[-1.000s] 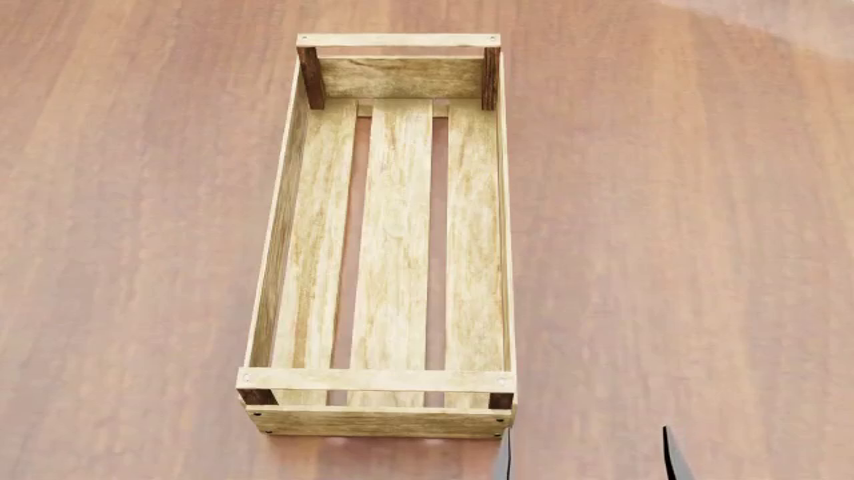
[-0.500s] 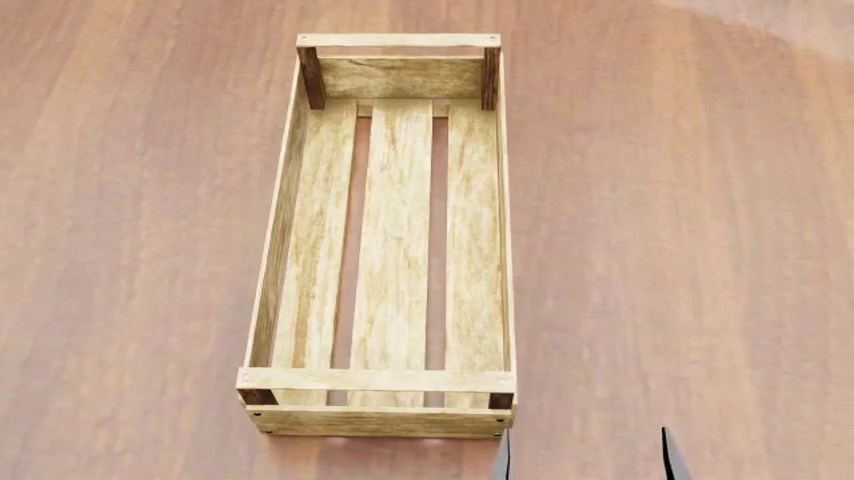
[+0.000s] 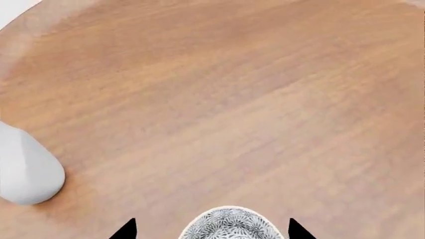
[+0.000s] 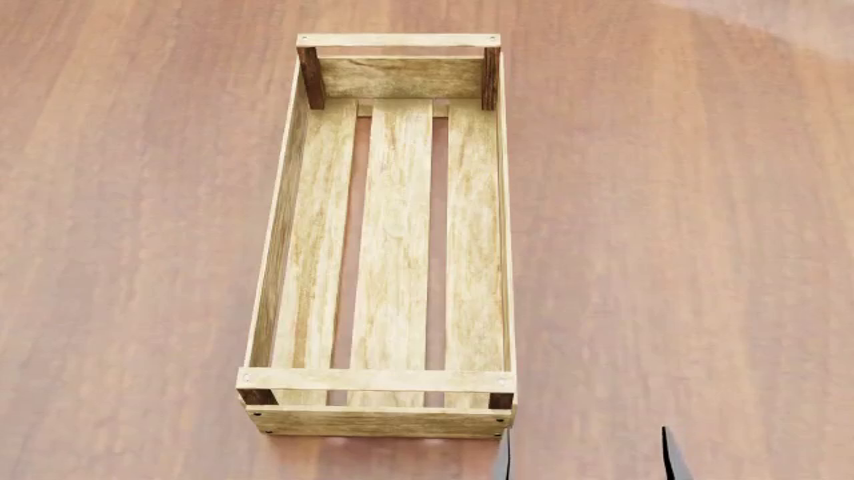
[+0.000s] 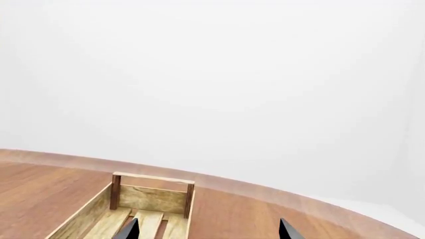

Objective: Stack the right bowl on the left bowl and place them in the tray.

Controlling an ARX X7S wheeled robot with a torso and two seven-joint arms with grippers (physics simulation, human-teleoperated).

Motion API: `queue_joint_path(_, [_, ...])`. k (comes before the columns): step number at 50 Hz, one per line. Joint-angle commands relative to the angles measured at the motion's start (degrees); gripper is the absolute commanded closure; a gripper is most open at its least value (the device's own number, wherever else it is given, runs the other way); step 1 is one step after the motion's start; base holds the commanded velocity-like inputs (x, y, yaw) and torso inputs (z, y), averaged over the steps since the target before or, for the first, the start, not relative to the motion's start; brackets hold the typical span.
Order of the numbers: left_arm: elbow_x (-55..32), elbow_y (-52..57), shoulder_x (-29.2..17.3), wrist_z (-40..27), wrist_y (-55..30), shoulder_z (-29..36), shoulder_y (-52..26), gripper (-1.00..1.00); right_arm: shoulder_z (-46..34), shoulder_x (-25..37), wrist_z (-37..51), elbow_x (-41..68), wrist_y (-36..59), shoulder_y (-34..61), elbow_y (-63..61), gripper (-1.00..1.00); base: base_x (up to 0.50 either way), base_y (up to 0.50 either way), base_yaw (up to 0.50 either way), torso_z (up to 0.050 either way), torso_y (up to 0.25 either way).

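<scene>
**Tray empty, bowls not yet stacked**

We see the long rectangular tray of pale wood [image 4: 391,240], with three floor slats and darker corner posts, lying lengthwise on the reddish-brown wooden table [image 4: 134,250] at the middle of the head view. Nothing is in it. Our judgement is that the task is at its start: no stack has been built and nothing has been delivered.

Only one bowl shows. In the left wrist view a grey bowl with a fine dark pattern [image 3: 230,226] sits between the black tips of the left gripper [image 3: 211,230], which stand spread wide on either side of it with table showing in the gaps, so we read them as parted and not gripping. A smooth white rounded object [image 3: 27,172] rests on the table nearby; we cannot tell what it is.

The right gripper [image 4: 583,455] shows two dark tips, well apart, just beyond the tray's near right corner, holding nothing.

The table is bare all round the tray, leaving open room on both sides. Its curved far edge lies well beyond the tray's far end, and the low sides call for lifting over.
</scene>
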Motion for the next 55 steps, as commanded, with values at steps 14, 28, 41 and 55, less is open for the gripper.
queue_joint_path(14, [0.8, -0.7, 1.3, 3.9, 1.1, -2.4, 1.7, -1.0, 0.8, -0.9, -1.0, -1.3, 0.0, 0.0, 0.3, -1.0, 0.0, 0.0, 0.0, 0.0, 0.0])
queue_joint_path(28, [-0.2, 2.0, 1.2, 4.9, 1.4, -4.0, 3.1, -1.0, 0.5, -0.8, -0.9, -1.3, 0.4, 0.0, 0.0, -1.0, 0.0, 0.0, 0.0, 0.0, 0.0])
queue_joint_path(41, [-4.5, -1.3, 3.0, 7.3, 2.0, -8.9, 4.3, -1.0, 0.3, -0.8, -0.8, -1.4, 0.1, 0.2, 0.4, -1.0, 0.0, 0.0, 0.0, 0.0, 0.0])
queue_joint_path(55, [-7.1, -4.0, 4.2, 8.9, 2.5, -11.8, 4.6, -1.0, 0.0, -0.6, -0.7, -1.6, 0.3, 0.1, 0.3, -1.0, 0.0, 0.0, 0.0, 0.0, 0.0])
